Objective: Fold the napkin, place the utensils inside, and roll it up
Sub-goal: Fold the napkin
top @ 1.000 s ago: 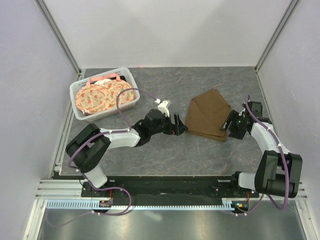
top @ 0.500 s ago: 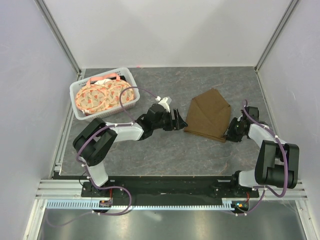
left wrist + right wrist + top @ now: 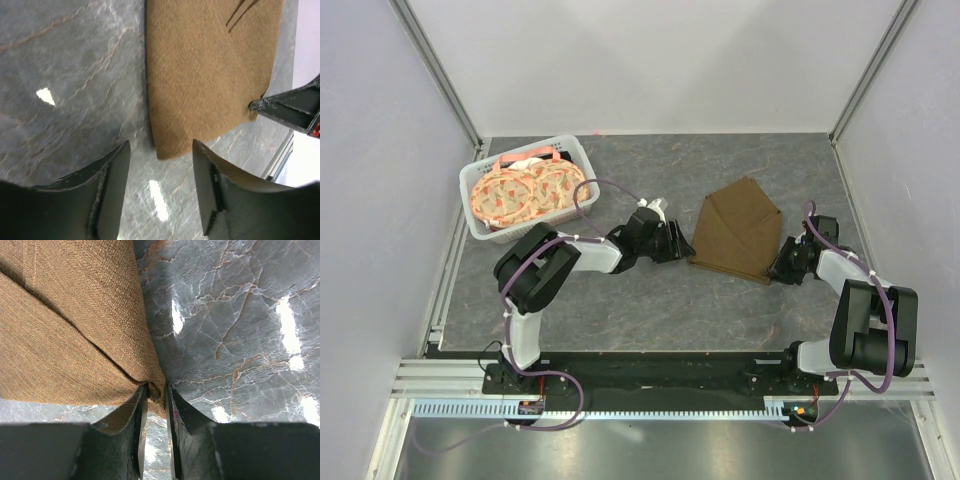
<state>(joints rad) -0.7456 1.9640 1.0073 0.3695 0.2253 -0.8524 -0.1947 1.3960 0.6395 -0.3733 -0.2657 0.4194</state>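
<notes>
The brown napkin (image 3: 738, 229) lies folded on the grey table, right of centre; it also shows in the left wrist view (image 3: 210, 70) and the right wrist view (image 3: 70, 325). My left gripper (image 3: 682, 244) is open and low over the table, its fingertips just short of the napkin's near left corner (image 3: 167, 152). My right gripper (image 3: 781, 262) is shut on the napkin's near right corner (image 3: 156, 385), pinching the cloth between its fingers. The teal-handled utensil is out of view.
A white basket (image 3: 480, 228) holding an orange-patterned cloth bag stands at the back left. White walls with metal posts close in the table on three sides.
My left gripper has moved right and closer to the napkin's left corner. My right gripper has closed in on the napkin's right corner.
</notes>
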